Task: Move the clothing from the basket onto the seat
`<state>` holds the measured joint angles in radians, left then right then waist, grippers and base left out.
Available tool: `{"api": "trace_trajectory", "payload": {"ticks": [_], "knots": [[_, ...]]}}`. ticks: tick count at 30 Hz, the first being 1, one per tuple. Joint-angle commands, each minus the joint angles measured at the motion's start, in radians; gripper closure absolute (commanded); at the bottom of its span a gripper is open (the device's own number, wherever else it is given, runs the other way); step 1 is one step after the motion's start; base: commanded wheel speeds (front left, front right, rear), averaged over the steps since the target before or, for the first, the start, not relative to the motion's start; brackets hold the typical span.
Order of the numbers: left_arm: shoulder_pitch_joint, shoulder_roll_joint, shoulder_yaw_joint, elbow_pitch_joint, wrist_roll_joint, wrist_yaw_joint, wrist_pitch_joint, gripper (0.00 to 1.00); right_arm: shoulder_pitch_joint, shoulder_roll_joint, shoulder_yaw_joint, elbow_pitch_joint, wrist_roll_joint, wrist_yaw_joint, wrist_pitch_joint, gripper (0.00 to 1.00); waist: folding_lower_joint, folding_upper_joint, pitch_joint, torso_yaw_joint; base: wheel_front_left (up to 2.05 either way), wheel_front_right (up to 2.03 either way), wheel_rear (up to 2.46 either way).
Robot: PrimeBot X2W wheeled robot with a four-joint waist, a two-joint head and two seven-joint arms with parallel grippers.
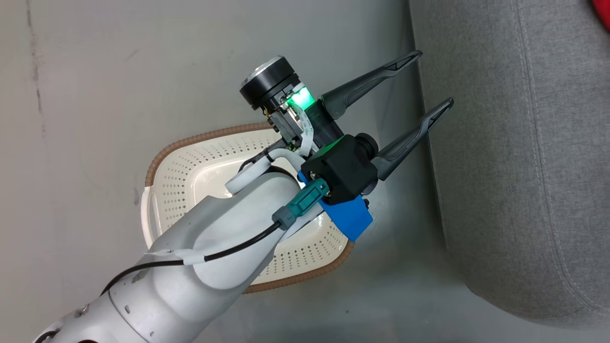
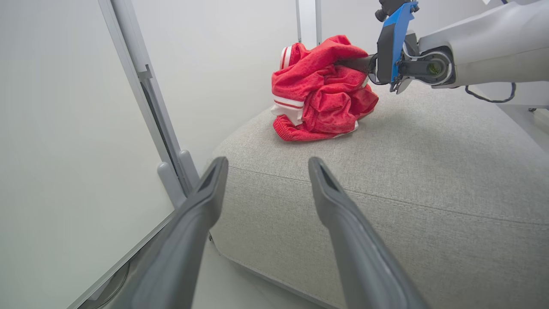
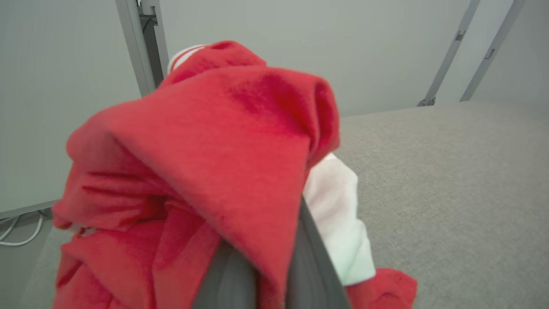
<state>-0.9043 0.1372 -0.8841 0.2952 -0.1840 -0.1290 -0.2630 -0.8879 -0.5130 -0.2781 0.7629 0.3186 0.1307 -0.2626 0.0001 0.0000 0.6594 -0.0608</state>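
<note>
The fingers (image 3: 309,257) of the right gripper (image 3: 270,262) are clamped on the clothing (image 3: 214,150). A red fold passes between them and hides their tips. The bundle rests on the seat (image 2: 429,180), near a corner. The left gripper (image 1: 434,77) is spread and holds nothing, above the floor (image 1: 95,143) between the basket (image 1: 190,157) and the seat edge. The left forearm (image 1: 214,247) covers part of the basket. In the head view the clothing is cut off at the top right corner.
</note>
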Motion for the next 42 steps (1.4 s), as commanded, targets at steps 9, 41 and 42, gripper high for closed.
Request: {"api": "trace_trajectory", "payload": {"ticks": [9,41,42], "knots": [[0.077,0.001,0.042,-0.006,-0.009,0.008,-0.003,0.00,0.167,0.060,-0.041,-0.120,-0.005,0.000,-0.003,0.00,-0.0001,0.0000,-0.114,-0.019,0.00,0.00,0.00],[0.595,0.070,0.507,-0.080,-0.035,0.122,-0.003,0.00,0.557,0.292,0.267,-0.532,-0.072,0.000,-0.003,0.00,-0.0001,0.0000,-0.541,0.140,0.00,0.00,0.00],[0.613,0.069,0.520,-0.082,-0.034,0.124,-0.003,0.00,0.568,0.298,0.273,-0.535,-0.073,0.000,-0.003,0.00,-0.0001,0.0000,-0.551,0.143,0.00,0.00,0.00]]}}
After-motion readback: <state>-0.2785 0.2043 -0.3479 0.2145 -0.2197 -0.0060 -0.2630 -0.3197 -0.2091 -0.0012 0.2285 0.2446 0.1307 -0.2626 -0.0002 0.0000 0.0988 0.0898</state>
